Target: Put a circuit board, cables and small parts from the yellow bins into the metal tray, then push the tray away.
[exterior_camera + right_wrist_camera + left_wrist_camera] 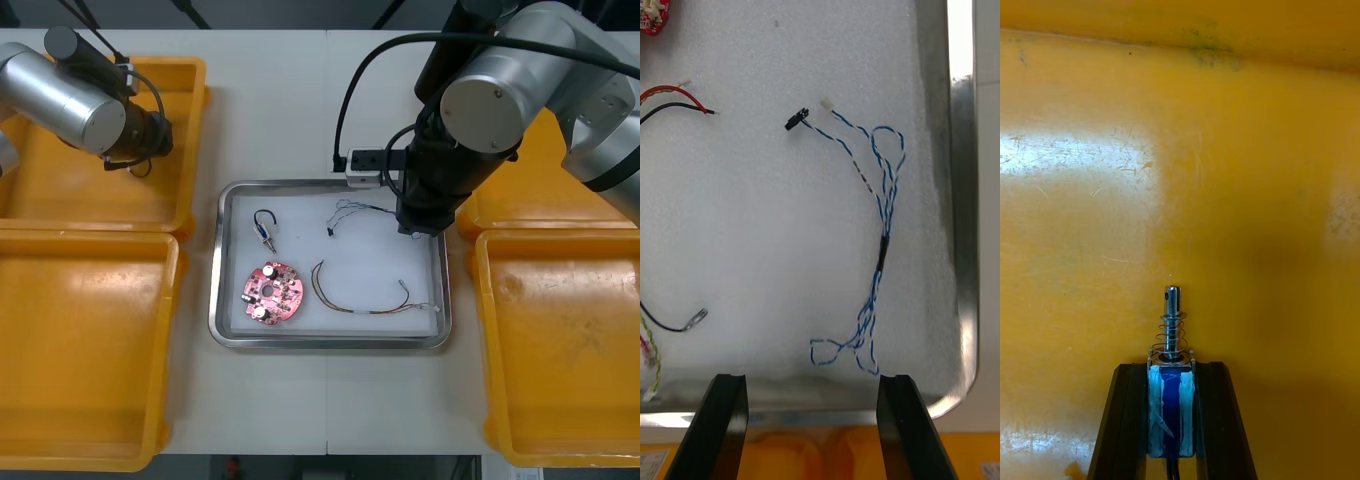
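My left gripper is shut on a small metal part, a blue-wrapped body with a spring and pin sticking out past the fingertips. It hangs over the floor of the far left yellow bin. My right gripper stands open above the far right corner of the metal tray, just short of the twisted blue and white cable. On the tray's white inside lie a round red circuit board, a small metal part with a black wire and a red and yellow cable.
Another yellow bin sits at the near left and two more at the right. The right arm hides the tray's far right corner. A small white and black camera is fixed to the right arm.
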Motion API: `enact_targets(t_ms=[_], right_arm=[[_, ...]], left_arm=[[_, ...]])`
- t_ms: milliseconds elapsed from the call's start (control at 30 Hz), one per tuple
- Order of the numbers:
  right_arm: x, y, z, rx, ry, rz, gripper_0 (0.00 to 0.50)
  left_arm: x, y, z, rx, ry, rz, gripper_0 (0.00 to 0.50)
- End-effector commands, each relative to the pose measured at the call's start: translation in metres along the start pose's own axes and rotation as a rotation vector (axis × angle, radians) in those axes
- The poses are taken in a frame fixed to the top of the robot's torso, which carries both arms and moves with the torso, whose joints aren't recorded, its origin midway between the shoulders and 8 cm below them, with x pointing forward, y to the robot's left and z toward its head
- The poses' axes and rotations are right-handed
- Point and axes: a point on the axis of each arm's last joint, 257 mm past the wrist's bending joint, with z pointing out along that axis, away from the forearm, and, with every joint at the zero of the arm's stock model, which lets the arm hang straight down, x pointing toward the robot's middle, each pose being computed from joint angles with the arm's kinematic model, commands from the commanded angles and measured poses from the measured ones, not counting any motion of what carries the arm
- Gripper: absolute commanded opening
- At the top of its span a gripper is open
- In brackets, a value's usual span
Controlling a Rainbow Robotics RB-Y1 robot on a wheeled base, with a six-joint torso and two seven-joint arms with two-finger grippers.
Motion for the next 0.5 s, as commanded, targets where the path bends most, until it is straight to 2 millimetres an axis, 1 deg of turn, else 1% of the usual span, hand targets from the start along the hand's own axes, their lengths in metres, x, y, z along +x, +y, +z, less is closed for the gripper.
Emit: enact_targets(t_ms=[33, 167, 233, 300, 333, 433, 500], right_arm=[[-0.002, -0.017, -0.047, 0.072, -0.044, 0.153, 0.500], [0.013, -0.013, -0.058, 0.088, -0.051, 0.268, 0.500], [0.020, -0.010, -0.064, 0.096, -0.058, 0.326, 0.500], [0.032, -0.006, -0.072, 0.108, -0.069, 0.406, 0.500], [0.035, -0.006, -0.075, 0.114, -0.076, 0.429, 0.500], [0.054, 0.001, -0.085, 0.134, -0.086, 0.543, 0.500], [0.064, 0.004, -0.089, 0.141, -0.088, 0.595, 0.500]], left_arm=[[-0.023, -0.017, -0.008, 0.014, -0.043, 0.055, 0.000], [-0.028, -0.012, -0.011, 0.011, -0.051, 0.051, 0.000], [-0.034, -0.008, -0.015, 0.011, -0.061, 0.042, 0.000], [-0.039, -0.006, -0.022, 0.020, -0.057, 0.016, 0.000], [-0.040, -0.003, -0.024, 0.019, -0.053, 0.008, 0.000], [-0.047, 0.005, -0.042, 0.001, -0.023, -0.019, 0.000], [-0.048, 0.011, -0.052, -0.011, 0.000, -0.028, 0.000]])
